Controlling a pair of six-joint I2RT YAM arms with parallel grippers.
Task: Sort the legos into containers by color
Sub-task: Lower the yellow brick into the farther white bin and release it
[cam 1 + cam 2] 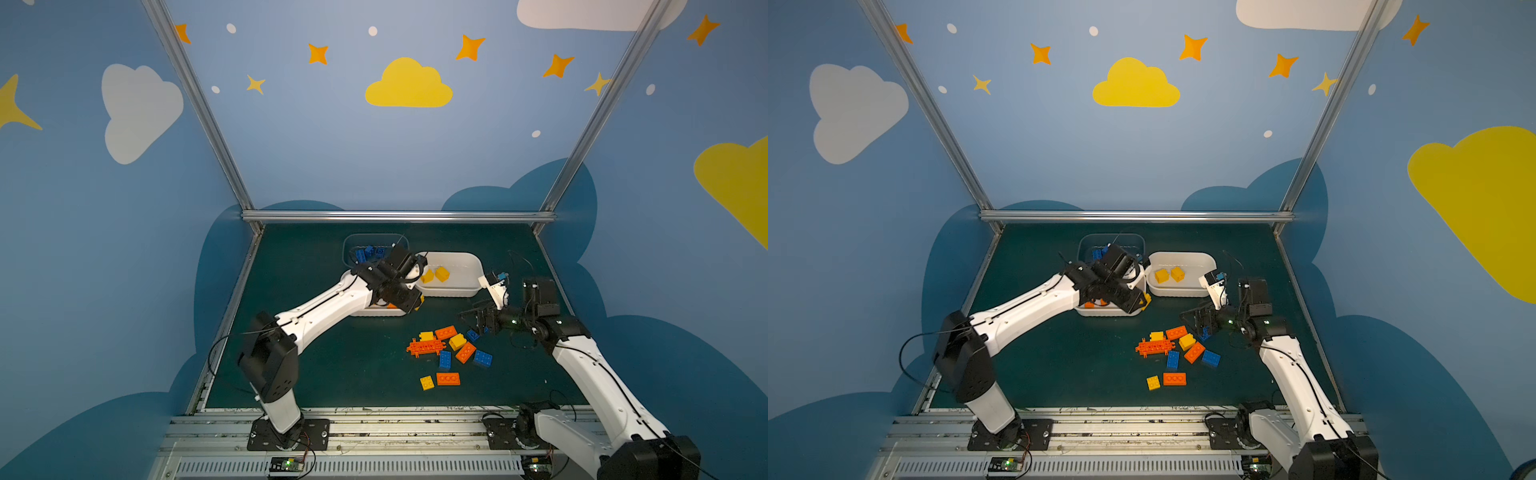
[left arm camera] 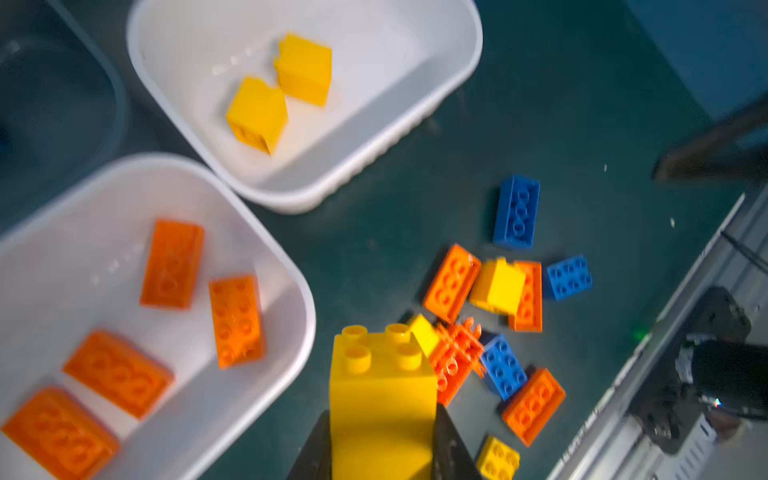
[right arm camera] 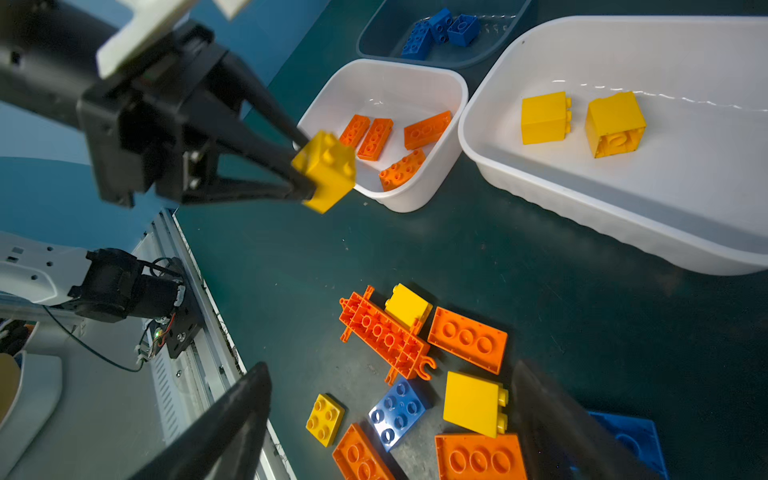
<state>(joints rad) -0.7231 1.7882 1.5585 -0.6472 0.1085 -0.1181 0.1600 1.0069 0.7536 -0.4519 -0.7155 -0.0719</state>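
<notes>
The left arm's (image 1: 328, 303) jaws are clamped tight on a small yellow square plastic brick (image 3: 326, 170) with four bumps on top, and the bumps point away from the jaws. The brick hangs in the air over the dark green bench (image 1: 332, 365), right by the rim of the white plastic tub holding orange bricks (image 3: 386, 62). That is the wrong tub for it. The right home is the bigger white plastic tub with two yellow bricks inside (image 3: 602, 216), which sits beside the orange one. From the held brick, that tub lies just a bit farther toward the back edge of the bench and toward the right edge. Its long side runs mostly from left to right, so there is lots of room to drop into. I think the left arm only needs a short swing that way before letting go. The see-through bluish tub with blue bricks (image 3: 370, 41) sits behind both, near the back edge. The right arm's (image 1: 582, 361) jaws are wide apart and hold nothing. They hover over the loose pile of orange, yellow and blue bricks (image 1: 451, 347) near the middle of the bench, where the long flat orange lattice piece (image 3: 382, 332) also lies.
</notes>
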